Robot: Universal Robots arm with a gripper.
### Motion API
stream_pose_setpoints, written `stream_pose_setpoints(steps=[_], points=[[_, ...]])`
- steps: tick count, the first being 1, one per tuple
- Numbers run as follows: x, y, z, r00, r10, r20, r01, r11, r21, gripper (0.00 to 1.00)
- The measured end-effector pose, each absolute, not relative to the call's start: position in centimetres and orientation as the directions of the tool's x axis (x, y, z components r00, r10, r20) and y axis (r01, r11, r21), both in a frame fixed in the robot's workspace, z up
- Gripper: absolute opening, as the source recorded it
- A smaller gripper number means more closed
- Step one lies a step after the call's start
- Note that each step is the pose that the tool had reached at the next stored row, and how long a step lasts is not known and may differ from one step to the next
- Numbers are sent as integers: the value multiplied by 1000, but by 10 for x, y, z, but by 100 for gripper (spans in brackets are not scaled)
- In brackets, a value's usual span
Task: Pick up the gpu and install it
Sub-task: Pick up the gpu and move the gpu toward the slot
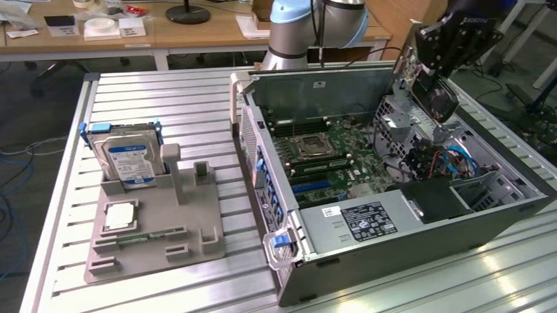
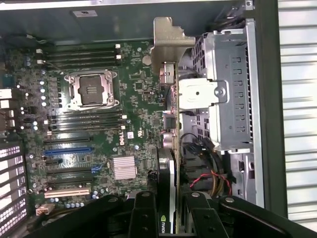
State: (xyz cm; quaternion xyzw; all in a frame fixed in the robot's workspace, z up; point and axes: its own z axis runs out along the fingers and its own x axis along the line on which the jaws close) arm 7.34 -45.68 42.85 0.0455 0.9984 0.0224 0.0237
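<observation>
One card is in hand: the gripper (image 2: 173, 218) is closed partway onto the gpu (image 2: 174, 129), one dark finger against each flat face, so the wrist view meets the card edge-on as a thin strip.

Its long axis runs straight out from the gripper to the silver bracket (image 2: 168, 42) at the far end. In the exterior view the gripper (image 1: 444, 62) sits high at the exterior view's right, above the open computer case (image 1: 409, 241), with the gpu (image 1: 435, 98) hanging below it over the case's rear corner, clear of everything inside.

What matters is where the card hangs relative to its seat. It is over the seam between the motherboard (image 2: 99, 124) and the grey drive cage (image 2: 230, 99), not over the expansion slots. The blue slot (image 2: 69, 148) lies well off on the motherboard side of the card. The card's length appears to run crosswise to that slot's length, though the edge-on view makes the angle hard to judge.

On the bench (image 1: 156, 98) the hard drive (image 1: 129, 160) stands in its holder, well apart from the case.
</observation>
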Motion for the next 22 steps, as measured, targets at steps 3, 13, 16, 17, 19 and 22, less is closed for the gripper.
stream_pose_setpoints(steps=[3,13,16,17,19,22], points=[[68,-456,428,-995,93,-45,90,995,47,27],[61,-454,428,-995,92,-45,90,995,47,27],[61,-452,427,-996,79,-45,77,996,47,27],[61,-451,427,-996,77,-45,75,996,47,27],[61,-450,427,-996,76,-45,74,996,47,27],[61,-449,427,-996,76,-45,74,996,47,27]])
